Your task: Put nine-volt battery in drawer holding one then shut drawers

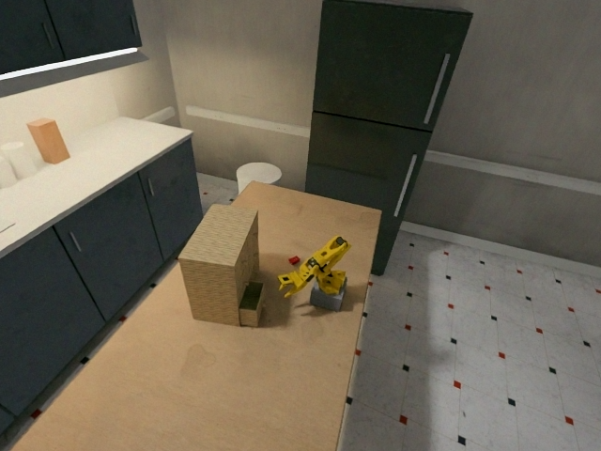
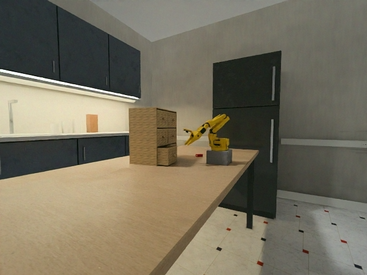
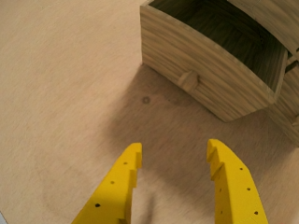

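Note:
The nine-volt battery, a small red block [image 1: 294, 259] [image 2: 198, 155], lies on the table between the cabinet and the arm's base; it is outside the wrist view. The wooden cabinet [image 1: 210, 291] [image 2: 143, 136] has three rows of two drawers. Its bottom drawer nearest the exterior camera [image 1: 250, 317] [image 2: 166, 156] [image 3: 206, 63] is pulled out; no battery shows in the visible part of its dark inside. The other drawers look shut. My gripper [image 1: 282, 287] [image 2: 185, 137] [image 3: 174, 144] is open and empty, above the table in front of the pulled-out drawer, not touching it.
The arm stands on a grey block [image 1: 327, 298] [image 2: 219, 157] near the table's edge [image 2: 204, 211]. The cabinet stands on the table across from it. The pulled-out drawer juts toward the arm, with a small knob [image 3: 189, 80] on its front. A dark fridge [image 1: 374, 97] [image 2: 246, 133] stands beyond the table.

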`<action>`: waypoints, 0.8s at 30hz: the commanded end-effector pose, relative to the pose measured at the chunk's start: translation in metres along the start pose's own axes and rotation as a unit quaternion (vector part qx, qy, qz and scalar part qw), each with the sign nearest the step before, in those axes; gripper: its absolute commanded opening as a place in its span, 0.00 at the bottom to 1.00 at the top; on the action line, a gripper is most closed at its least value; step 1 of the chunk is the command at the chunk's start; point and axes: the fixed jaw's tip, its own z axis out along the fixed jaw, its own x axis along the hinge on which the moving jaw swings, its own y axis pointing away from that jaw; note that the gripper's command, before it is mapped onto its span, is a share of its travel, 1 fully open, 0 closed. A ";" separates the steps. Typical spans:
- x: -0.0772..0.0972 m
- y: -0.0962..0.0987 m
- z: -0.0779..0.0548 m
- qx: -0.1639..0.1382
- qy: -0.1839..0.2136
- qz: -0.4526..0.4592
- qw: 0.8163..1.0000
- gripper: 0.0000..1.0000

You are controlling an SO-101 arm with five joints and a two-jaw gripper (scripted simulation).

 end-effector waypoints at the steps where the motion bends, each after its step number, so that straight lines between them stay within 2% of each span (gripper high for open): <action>1: 0.001 0.004 0.005 -0.007 -0.010 0.000 1.000 0.21; 15: -0.004 0.016 0.010 -0.032 -0.080 -0.007 0.996 0.21; 17: -0.004 0.016 0.010 -0.032 -0.080 -0.007 0.996 0.21; 22: -0.014 0.021 0.009 -0.042 -0.120 -0.008 0.992 0.21; 24: -0.014 0.021 0.009 -0.042 -0.120 -0.008 0.992 0.21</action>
